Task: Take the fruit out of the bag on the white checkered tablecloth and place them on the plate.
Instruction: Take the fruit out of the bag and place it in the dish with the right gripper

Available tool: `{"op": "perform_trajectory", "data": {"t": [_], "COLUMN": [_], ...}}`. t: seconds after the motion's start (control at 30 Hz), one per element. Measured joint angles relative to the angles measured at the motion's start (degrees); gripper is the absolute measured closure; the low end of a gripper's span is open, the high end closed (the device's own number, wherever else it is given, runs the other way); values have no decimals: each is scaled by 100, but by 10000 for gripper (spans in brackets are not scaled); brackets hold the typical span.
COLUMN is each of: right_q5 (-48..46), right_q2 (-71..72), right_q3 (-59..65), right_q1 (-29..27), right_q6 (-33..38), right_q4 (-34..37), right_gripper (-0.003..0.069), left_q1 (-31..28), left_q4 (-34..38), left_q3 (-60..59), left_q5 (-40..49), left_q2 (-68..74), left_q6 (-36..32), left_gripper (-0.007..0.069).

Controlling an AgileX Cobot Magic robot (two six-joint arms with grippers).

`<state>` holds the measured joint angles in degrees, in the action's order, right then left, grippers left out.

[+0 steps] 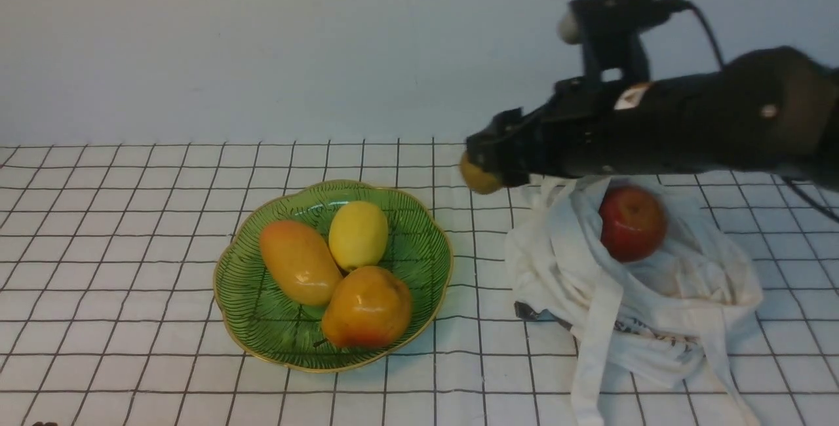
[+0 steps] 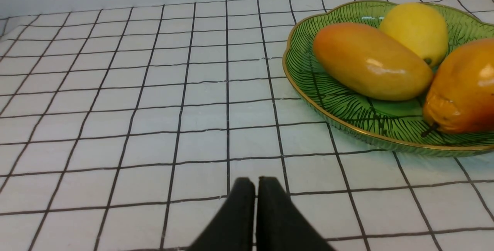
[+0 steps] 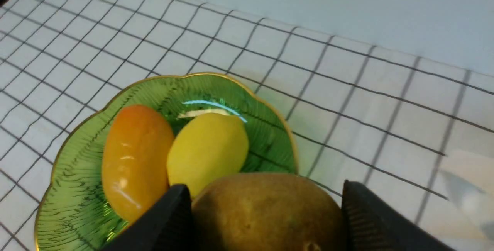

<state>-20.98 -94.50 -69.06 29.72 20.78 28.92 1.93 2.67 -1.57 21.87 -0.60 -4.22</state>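
bag (image 1: 655,308): apple (image 1: 632,223) | plate (image 1: 262,321): three fruits (image 1: 357,236) | right jaws: olive-brown fruit (image 3: 266,212)

1. The right claw (image 1: 485,162) covers most of the olive-brown fruit (image 1: 477,180) it grips.
2. The arm (image 1: 708,124) behind that claw leaves the top of the red apple (image 1: 631,226) in view.
3. Below the claw, dark print on the bag (image 1: 688,282) is too small to read.
4. The fingers of the left claw (image 2: 255,189) are cut off at the edge.
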Motion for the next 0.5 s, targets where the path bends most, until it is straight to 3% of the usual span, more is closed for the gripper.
{"op": "perform_trajectory", "data": {"t": [0.27,0.5], "right_q5": [-520,-782], "right_q2": [-1789,-2150], "right_q3": [-1176,-1394], "right_q1": [292,304], "right_q6": [41,41], "right_q4": [-5,-11], "right_gripper": [214,211], "left_q1": [0,0], "left_q4": [0,0], "left_q3": [0,0], "left_q5": [0,0], "left_q2": [0,0], "left_q6": [0,0], "left_gripper": [632,632]}}
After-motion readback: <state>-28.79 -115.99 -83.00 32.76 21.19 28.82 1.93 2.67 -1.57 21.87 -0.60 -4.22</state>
